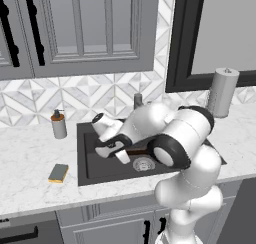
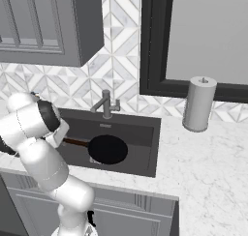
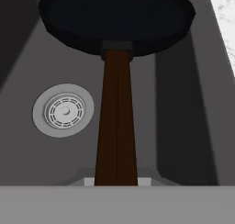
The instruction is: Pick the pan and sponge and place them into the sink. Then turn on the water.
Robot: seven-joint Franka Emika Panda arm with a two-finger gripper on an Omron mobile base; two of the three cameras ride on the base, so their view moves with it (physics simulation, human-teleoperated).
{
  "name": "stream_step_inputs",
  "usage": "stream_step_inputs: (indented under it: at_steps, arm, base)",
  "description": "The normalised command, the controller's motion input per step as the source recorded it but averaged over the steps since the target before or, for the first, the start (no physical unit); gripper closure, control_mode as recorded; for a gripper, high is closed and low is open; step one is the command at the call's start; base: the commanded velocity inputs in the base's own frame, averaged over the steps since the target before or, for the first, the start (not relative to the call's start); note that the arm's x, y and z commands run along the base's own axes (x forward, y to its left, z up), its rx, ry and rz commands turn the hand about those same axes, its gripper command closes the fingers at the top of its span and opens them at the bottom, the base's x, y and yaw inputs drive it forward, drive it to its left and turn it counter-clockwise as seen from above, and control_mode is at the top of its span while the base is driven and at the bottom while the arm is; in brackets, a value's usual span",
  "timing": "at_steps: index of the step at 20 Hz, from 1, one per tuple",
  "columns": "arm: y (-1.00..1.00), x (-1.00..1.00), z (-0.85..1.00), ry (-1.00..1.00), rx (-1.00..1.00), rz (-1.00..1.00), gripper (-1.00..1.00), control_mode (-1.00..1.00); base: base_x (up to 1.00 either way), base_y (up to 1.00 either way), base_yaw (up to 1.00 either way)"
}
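- Pinched on the long brown handle [image 3: 116, 122] of the pan [image 3: 114, 16], the end effector [image 1: 116, 150] hangs inside the sink [image 1: 87, 158]; the hand view looks straight along the handle, which runs down between the fingertips at the bottom of the view.
- From the right base view, the pan [image 2: 107, 149] is a black disc over the middle of the basin floor, its handle pointing toward the arm. Whether it rests on the floor or hangs just above it I cannot tell.
- Just beside the handle sits the round metal drain [image 3: 63, 110], uncovered; the left base view shows the drain [image 1: 143, 163] below the arm's forearm.
- On the marble surface [image 1: 30, 153] to the left of the sink lies the sponge [image 1: 58, 173], yellow with a grey-green top, near the front edge and apart from the basin.
- At the back of the sink stands the faucet [image 2: 105, 104]; no stream runs from its spout.
- A soap dispenser [image 1: 59, 124] stands on the surface behind the sponge, and a paper towel roll [image 2: 199, 104] stands to the right of the sink.
- My judgement: the first placement is nearly done, with only the release of the pan left. Fetching the sponge, dropping it into the sink, and turning on the water all remain.
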Motion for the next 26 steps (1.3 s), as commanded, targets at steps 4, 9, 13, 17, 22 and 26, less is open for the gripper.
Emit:
stream_step_inputs:
  at_steps: [4, 9, 13, 17, 22, 26]
  arm:
    - [-0.01, 0.31, -0.35, 0.0, 0.0, -0.07, 1.0, -1.0]
    - [0.0, 0.2, -0.5, 0.0, 0.0, -0.06, 1.0, -1.0]
    - [0.0, 0.08, -0.55, 0.0, 0.0, -0.05, 1.0, -1.0]
    - [0.0, 0.06, -0.46, 0.0, 0.0, -0.05, 1.0, -1.0]
    - [0.0, 0.18, -0.33, -0.03, 0.0, -0.04, 1.0, -1.0]
    - [0.06, 0.28, -0.34, -0.05, 0.0, -0.02, 1.0, -1.0]
  base:
    - [0.0, 0.0, 0.0]
    - [0.0, 0.0, 0.0]
    - [0.0, 0.0, 0.0]
    - [0.0, 0.0, 0.0]
    - [0.0, 0.0, 0.0]
    - [0.0, 0.0, 0.0]
